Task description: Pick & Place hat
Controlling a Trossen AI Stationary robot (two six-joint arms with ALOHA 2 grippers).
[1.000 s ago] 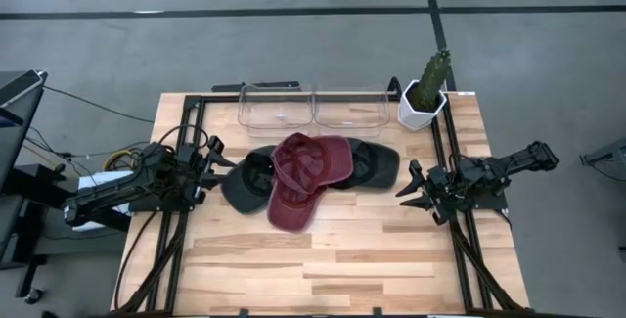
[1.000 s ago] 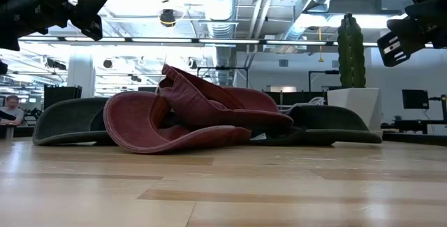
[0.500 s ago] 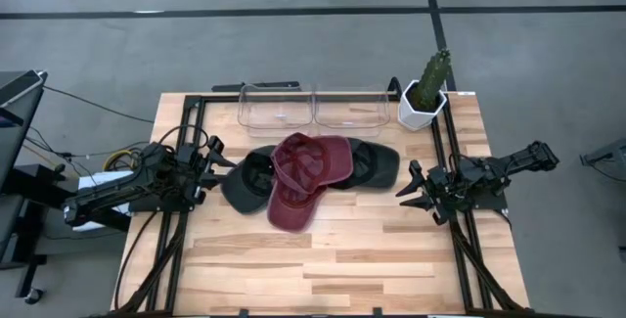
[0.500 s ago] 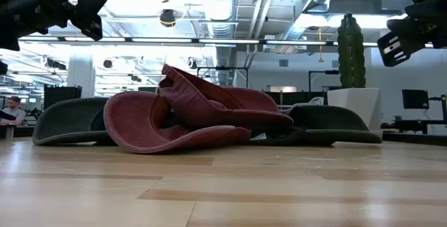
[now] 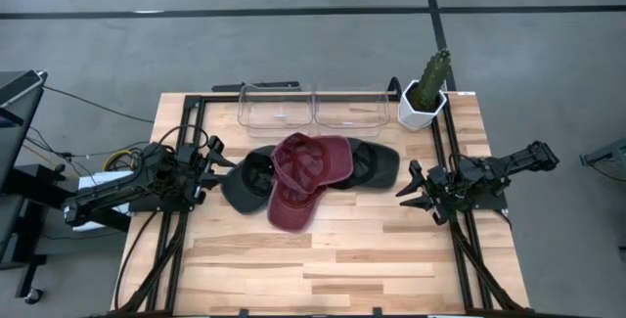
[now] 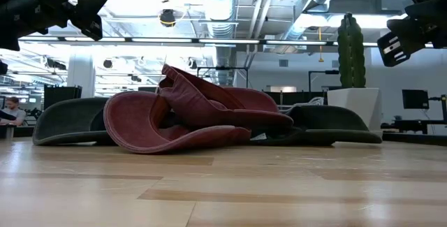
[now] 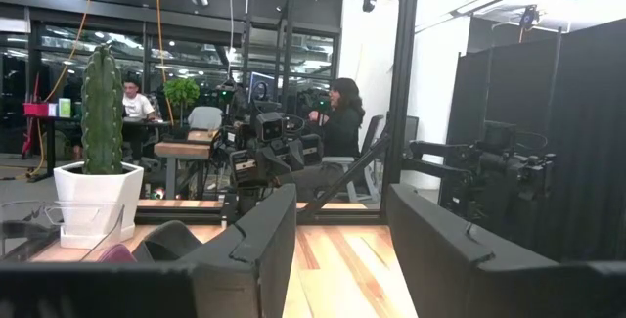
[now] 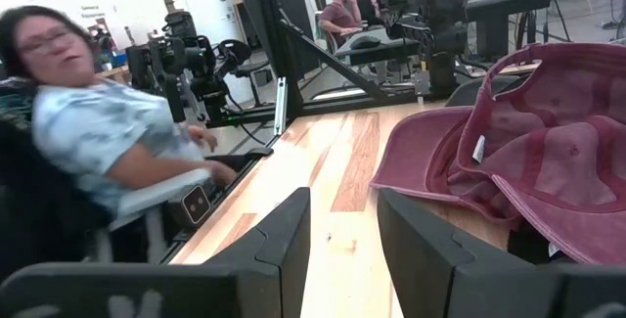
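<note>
Hats [image 5: 303,176] lying piled mid-table, none picked yet; left gripper [image 5: 217,157] and right gripper [image 5: 409,190] both hanging spread, empty, at table's side edges.

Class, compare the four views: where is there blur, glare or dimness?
Right wrist view: the person in the pale shirt is motion-blurred, the maroon fabric cap sharp. Low view: bright ceiling lights wash out the background. Left wrist view: dim room, green cactus in a white pot well lit.
</note>
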